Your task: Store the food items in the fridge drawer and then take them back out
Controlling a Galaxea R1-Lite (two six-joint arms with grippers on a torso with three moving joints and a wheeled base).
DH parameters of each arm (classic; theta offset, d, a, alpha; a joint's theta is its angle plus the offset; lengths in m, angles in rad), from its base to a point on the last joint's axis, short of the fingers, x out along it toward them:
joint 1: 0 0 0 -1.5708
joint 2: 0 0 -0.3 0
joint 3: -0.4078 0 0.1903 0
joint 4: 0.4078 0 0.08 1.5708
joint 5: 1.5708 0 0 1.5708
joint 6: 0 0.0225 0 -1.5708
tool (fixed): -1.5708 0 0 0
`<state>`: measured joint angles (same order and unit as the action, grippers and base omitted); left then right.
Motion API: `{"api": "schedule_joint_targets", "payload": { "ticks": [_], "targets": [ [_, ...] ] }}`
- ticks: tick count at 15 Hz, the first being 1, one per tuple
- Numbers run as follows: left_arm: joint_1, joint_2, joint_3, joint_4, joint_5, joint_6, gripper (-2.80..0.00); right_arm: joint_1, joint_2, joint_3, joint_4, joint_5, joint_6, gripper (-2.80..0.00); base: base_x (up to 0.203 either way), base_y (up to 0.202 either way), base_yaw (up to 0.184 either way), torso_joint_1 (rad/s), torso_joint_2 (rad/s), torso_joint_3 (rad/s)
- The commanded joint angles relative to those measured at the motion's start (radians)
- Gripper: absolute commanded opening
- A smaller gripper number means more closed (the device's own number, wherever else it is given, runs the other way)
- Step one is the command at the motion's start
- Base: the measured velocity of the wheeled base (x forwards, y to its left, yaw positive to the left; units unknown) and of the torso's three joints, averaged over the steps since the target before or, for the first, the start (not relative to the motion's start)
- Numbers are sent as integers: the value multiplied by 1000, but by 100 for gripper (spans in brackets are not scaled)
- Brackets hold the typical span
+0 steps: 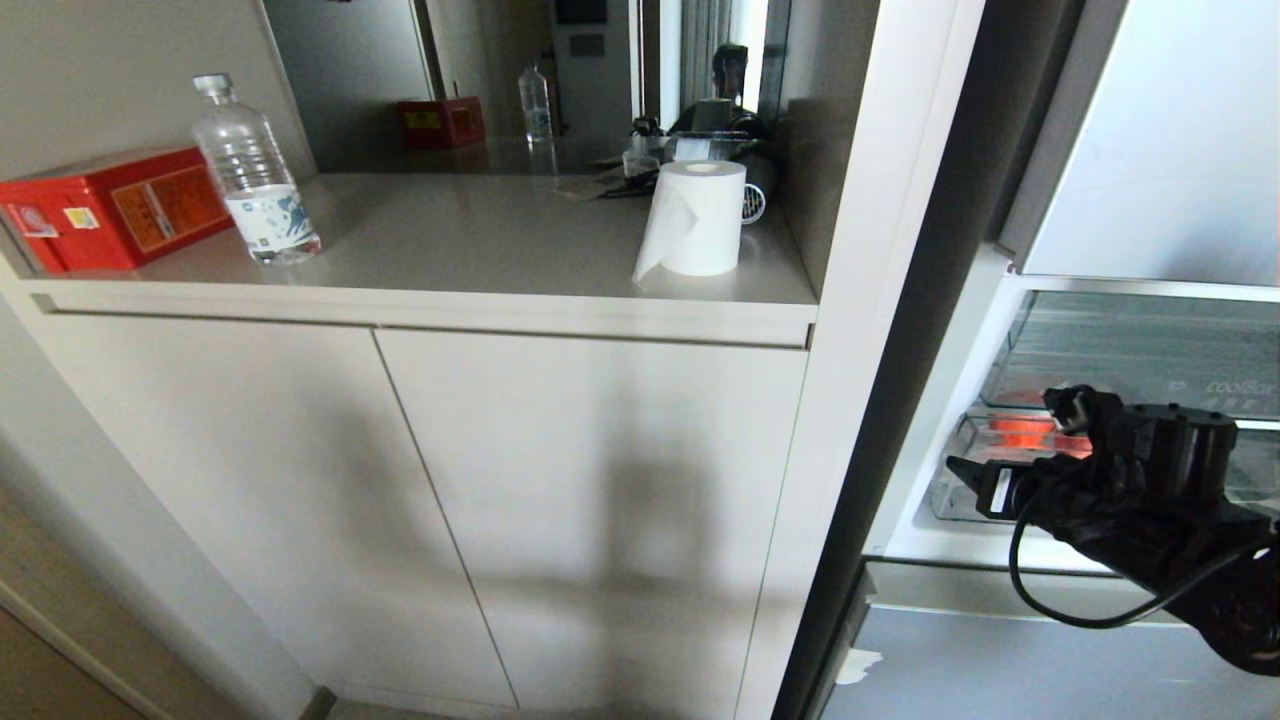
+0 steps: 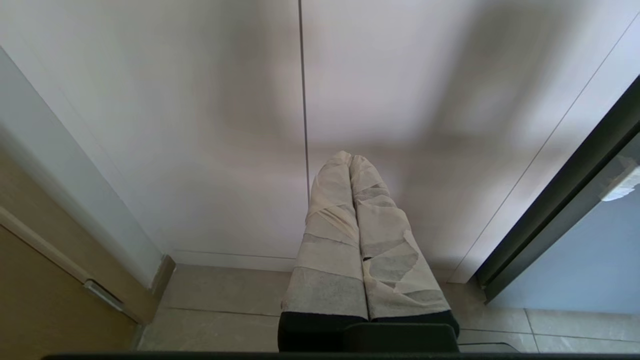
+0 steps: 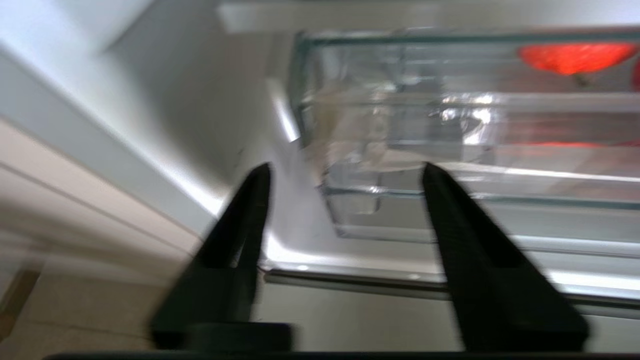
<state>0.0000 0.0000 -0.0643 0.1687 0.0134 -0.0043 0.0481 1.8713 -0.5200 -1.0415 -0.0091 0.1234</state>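
Observation:
The fridge drawer is clear plastic and sits low in the open fridge at the right. An orange-red food item glows inside it, seen through the clear wall; it also shows deep in the drawer as a food item in the right wrist view. My right gripper hovers just in front of the drawer's left front corner, its black fingers spread open with nothing between them. My left gripper is parked low by the cabinet doors, its taped fingers pressed together.
A clear bin with small lettering sits above the drawer. Left of the fridge, a white cabinet carries a water bottle, a red box and a paper roll. A closed lower fridge door lies below.

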Motion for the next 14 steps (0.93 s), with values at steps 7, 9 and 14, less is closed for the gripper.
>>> {"api": "schedule_joint_targets", "payload": {
  "ticks": [7,9,14],
  "targets": [
    [0,0,-3,0,0,0,-280,82,12,-35,-6,-31,-1,-280,0,0,0,0,0,0],
    [0,0,-3,0,0,0,-280,87,11,-31,-6,-38,-1,-280,0,0,0,0,0,0],
    [0,0,-3,1,0,0,-280,93,-84,82,-6,-39,3,-280,0,0,0,0,0,0]
  ]
}}
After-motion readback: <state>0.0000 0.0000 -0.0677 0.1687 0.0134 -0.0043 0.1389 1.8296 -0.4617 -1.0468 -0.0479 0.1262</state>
